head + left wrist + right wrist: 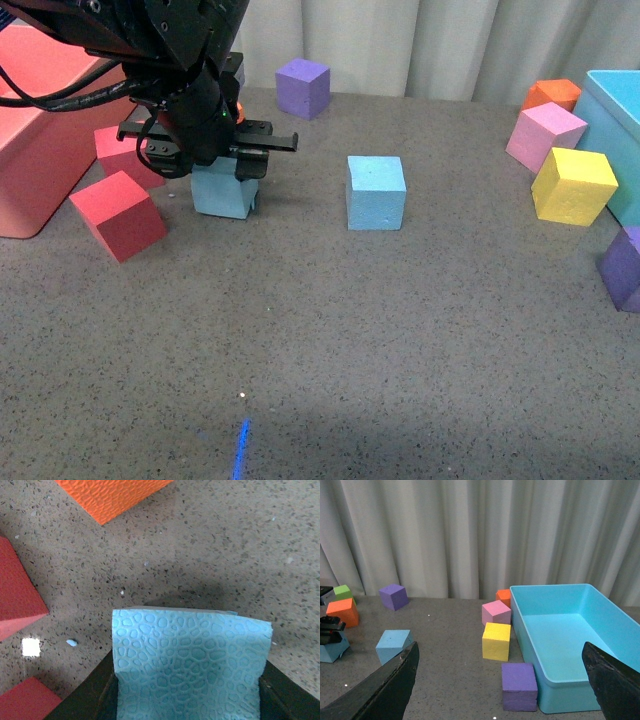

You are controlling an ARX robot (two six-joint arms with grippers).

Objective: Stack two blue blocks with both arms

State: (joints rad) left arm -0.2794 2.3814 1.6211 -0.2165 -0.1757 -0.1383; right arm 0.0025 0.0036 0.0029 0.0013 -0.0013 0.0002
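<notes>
My left gripper (225, 165) is shut on a light blue block (222, 192) at the left of the table, low over the surface; I cannot tell whether the block touches it. In the left wrist view that blue block (190, 665) fills the space between the black fingers (85, 700). The other blue block (376, 192) stands alone near the middle, to the right of the held one and apart from it. My right gripper (500, 680) is open and empty, far back from that free blue block (393, 645). It does not show in the front view.
Two red cubes (118, 215) and a salmon bin (40, 130) crowd the left arm. A purple cube (302, 87) sits at the back. Orange (552, 95), pink (545, 135), yellow (573, 185) and purple (625, 268) cubes flank a turquoise bin (615, 130) on the right.
</notes>
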